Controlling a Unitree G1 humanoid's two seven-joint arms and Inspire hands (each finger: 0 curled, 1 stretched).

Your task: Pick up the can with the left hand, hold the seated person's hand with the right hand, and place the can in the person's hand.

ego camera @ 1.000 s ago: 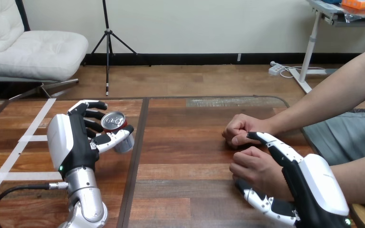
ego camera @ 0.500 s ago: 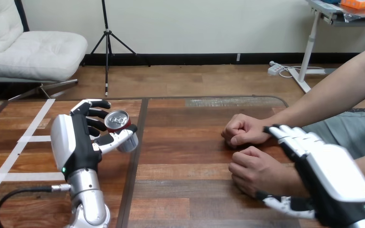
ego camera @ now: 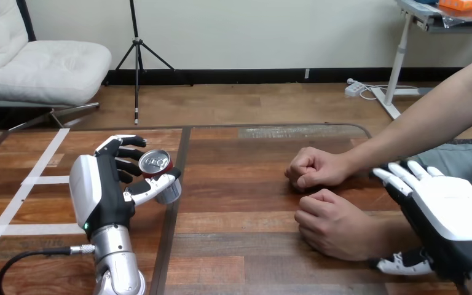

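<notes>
Item: can [ego camera: 158, 173], small, silver lid with pull tab unopened, red band below the rim, paler lower wall; the lid faces up. Location: left half of the table [ego camera: 239, 246], in the left hand [ego camera: 101, 193], whose fingers curl behind the can while the thumb presses its near side. We cannot tell whether its base rests on the wood or is just lifted. Step in hand, as we judge it: the pickup is secured and the right-hand hold is being set up. The right hand [ego camera: 452, 212] hangs over the wrist [ego camera: 378, 236] of the person's nearer hand [ego camera: 329, 224], fingers straight and spread above it, thumb low on the near side, nothing clasped. We cannot tell if it touches the arm. The nearer hand and the person's farther hand [ego camera: 313, 167] both lie on the table as closed fists. Next move, in our reading: the right hand must close gently round the wrist, the fist must open palm up, and the can must travel right, well across the table, to reach it.
</notes>
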